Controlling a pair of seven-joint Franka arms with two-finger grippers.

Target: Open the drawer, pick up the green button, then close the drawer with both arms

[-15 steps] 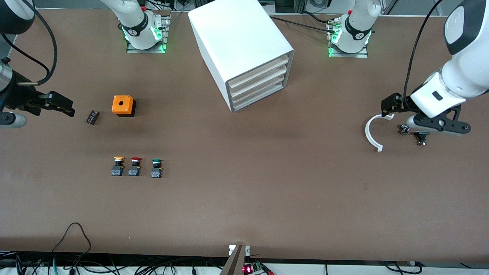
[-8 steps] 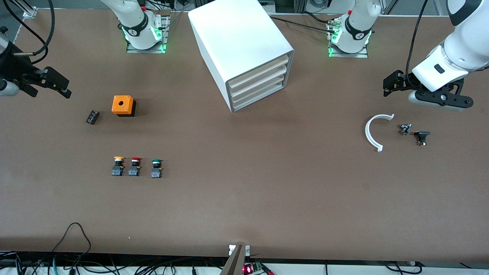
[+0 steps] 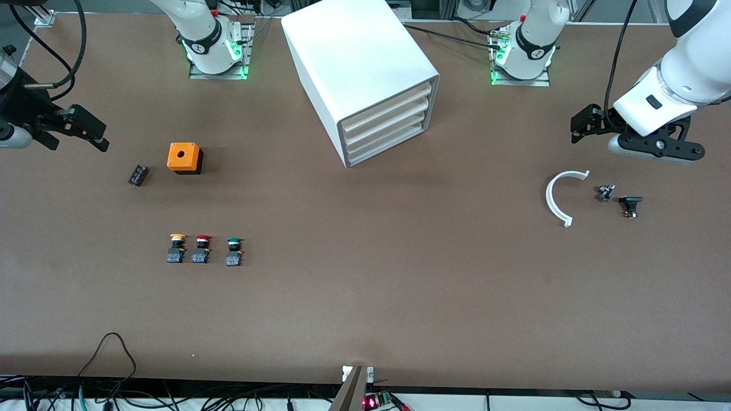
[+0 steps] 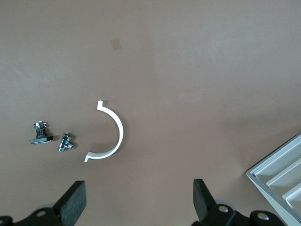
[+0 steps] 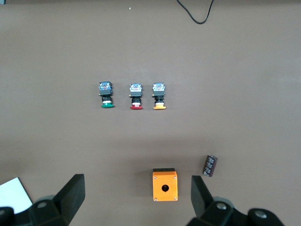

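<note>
There's a wide stretch of bare counter (image 3: 400, 297) in the middle and along the edge nearest the front camera, with everything else set out toward the ends. The cabinet (image 3: 360, 74) sits between the two arm bases, angled, its stacked drawer fronts facing the left arm's end; every drawer (image 3: 385, 108) is pushed in flush.

The left gripper (image 3: 578, 127) hangs over open counter at the left arm's end, fingers (image 4: 73, 205) spread wide and holding nothing. A white curved clip (image 3: 557, 200) lies nearer the front camera than the spot below that gripper, with two small metal parts (image 3: 605, 192) just beside the clip, closer to the counter's end edge.

The right gripper (image 3: 91, 130) is over the right arm's end of the counter, close to that end's edge, its fingers (image 5: 70, 195) also apart and empty. Near the spot below it are an orange box (image 3: 184, 157) and a small dark capacitor (image 3: 137, 174).

The green button (image 3: 233, 252) stands on the counter well apart from both grippers, nearer the front camera than the orange box. It ends a row of three, with the red button (image 3: 200, 249) beside it and the yellow button (image 3: 176, 248) next along, toward the right arm's end.
</note>
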